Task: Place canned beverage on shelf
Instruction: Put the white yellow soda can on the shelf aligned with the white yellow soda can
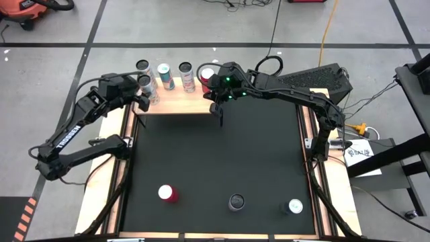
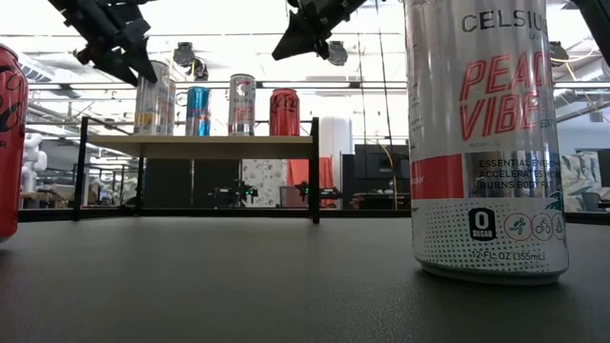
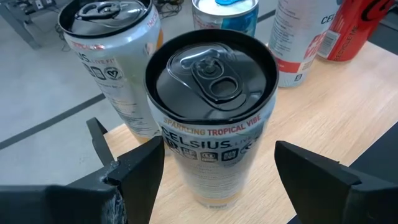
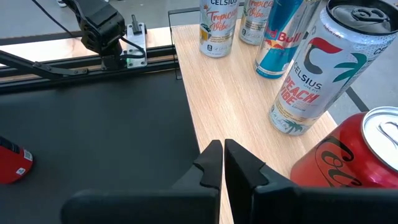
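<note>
The shelf (image 1: 176,101), a pale wood board on black legs, stands at the table's far edge. Several cans stand upright on it: two Celsius Tropical Vibe cans (image 3: 214,118) (image 3: 112,62), a blue can (image 4: 281,43), a Celsius Peach Vibe can (image 4: 311,74) and a red cola can (image 4: 348,162). My left gripper (image 3: 217,168) is open at the shelf's left end, a finger on either side of the nearer Tropical Vibe can, which rests on its base. My right gripper (image 4: 222,155) is shut and empty above the shelf's front edge, beside the red can.
Three more cans stand on the black table near its front edge: a red one (image 1: 168,193), a dark one (image 1: 236,202) and a Celsius Peach Vibe can (image 2: 486,143). Wooden strips edge the table. The table's middle (image 1: 215,154) holds nothing.
</note>
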Controlling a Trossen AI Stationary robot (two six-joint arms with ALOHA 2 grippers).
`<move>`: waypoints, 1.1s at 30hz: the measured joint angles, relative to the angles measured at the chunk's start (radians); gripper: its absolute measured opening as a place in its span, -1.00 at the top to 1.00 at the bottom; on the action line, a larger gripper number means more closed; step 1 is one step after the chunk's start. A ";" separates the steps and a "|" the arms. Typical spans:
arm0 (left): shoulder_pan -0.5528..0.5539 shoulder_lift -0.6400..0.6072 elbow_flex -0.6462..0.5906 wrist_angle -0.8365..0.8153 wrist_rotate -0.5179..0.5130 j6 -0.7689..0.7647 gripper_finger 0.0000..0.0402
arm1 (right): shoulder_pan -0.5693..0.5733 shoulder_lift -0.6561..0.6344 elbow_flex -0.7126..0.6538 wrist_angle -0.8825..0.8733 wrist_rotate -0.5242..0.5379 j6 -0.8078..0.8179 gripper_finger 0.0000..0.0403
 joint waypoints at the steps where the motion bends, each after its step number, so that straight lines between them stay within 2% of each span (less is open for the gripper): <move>1: 0.000 0.004 0.000 0.000 0.000 0.000 -0.50 | 0.000 0.000 0.000 0.000 0.000 0.000 1.00; 10: 0.000 0.037 0.000 0.009 0.001 0.005 -0.46 | 0.000 0.000 0.000 0.000 0.000 0.000 1.00; 22: 0.000 0.042 0.000 0.000 0.017 0.024 -0.02 | 0.000 0.000 0.000 0.000 0.000 0.000 1.00; 33: 0.000 0.037 0.000 -0.054 0.015 0.055 0.00 | 0.000 0.000 0.000 0.000 0.000 0.000 1.00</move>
